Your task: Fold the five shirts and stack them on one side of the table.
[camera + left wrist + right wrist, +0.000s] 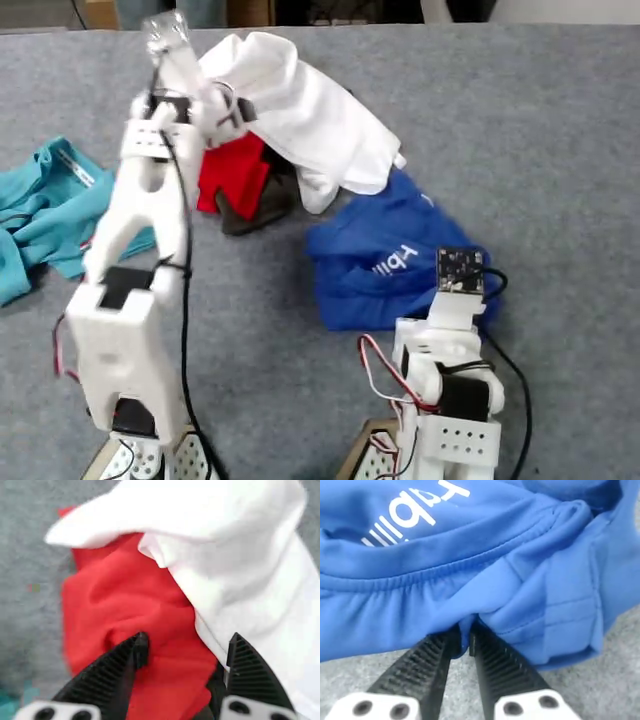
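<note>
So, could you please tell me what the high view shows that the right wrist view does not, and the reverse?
High view: a crumpled teal cloth shirt, a red cloth shirt and a draped white cloth shirt. Right wrist view: the right hand pinched shut on a fold of fabric. Both: the rumpled blue cloth shirt with white lettering.

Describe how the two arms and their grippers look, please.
The left arm and right arm have white blocky bodies. Black cables run along them; the right arm also carries red wires. The left gripper and right gripper have black ribbed fingers.
</note>
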